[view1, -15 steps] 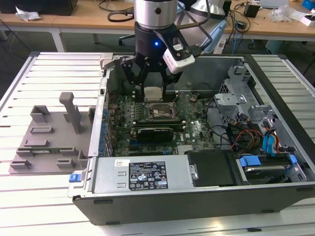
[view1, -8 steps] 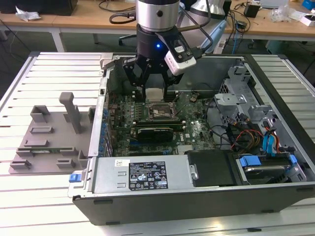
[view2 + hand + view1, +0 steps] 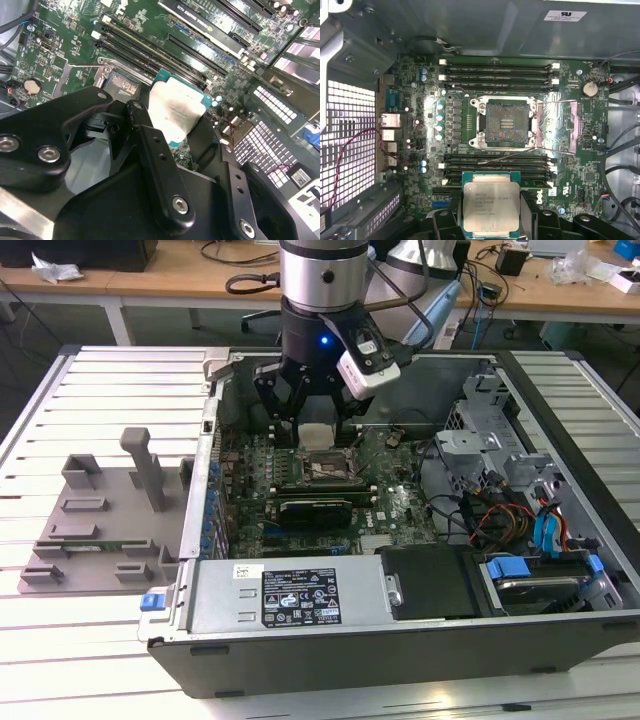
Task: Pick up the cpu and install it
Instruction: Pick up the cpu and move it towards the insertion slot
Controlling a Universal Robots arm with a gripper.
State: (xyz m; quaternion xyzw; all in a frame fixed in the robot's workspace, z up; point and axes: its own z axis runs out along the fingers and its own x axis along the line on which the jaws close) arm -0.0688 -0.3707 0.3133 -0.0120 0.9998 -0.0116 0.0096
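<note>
**Chip in the claw, socket bare**

In the exterior view the gripper (image 3: 315, 428) hangs inside the open computer case (image 3: 300, 640), clamped on the cpu (image 3: 316, 436) just above the motherboard (image 3: 400, 505). The second wrist view shows the chip pinched firmly. In the first wrist view the socket (image 3: 506, 122) lies bare. I judge this the carrying step; seating calls for square alignment.
</note>
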